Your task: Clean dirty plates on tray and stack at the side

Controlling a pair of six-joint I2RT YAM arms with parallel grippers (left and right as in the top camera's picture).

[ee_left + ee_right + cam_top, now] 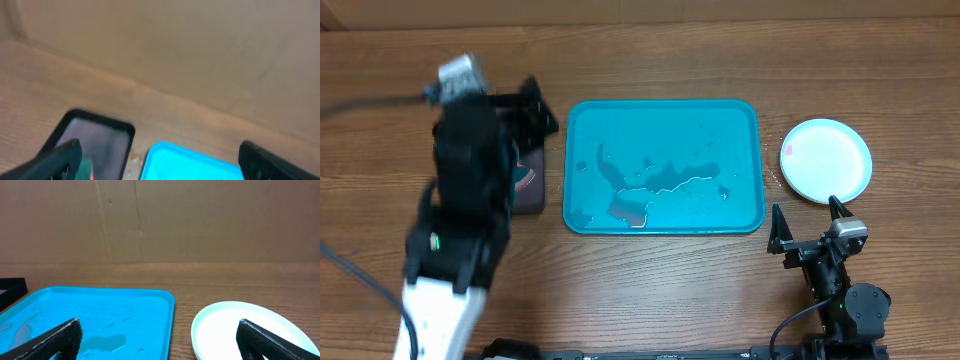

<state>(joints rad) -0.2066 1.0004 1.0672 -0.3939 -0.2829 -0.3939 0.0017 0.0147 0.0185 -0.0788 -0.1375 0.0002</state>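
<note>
The turquoise tray point(662, 112) lies mid-table with puddles of water on it and no plate in it. It also shows in the left wrist view point(190, 162) and the right wrist view point(100, 310). One white-looking plate point(828, 160) lies on the table to the right of the tray, with a small pink smear at its left rim. It shows in the right wrist view point(235, 325) too. I cannot tell if other plates lie under it. My left gripper point(542, 108) point(160, 155) is open and empty. My right gripper point(805, 215) point(159, 330) is open and empty, in front of the plate.
A small black tray point(532, 190) point(100, 137) lies left of the turquoise tray, mostly under my left arm, with something green and red point(86, 169) in it. A cardboard wall point(160, 220) stands behind the table.
</note>
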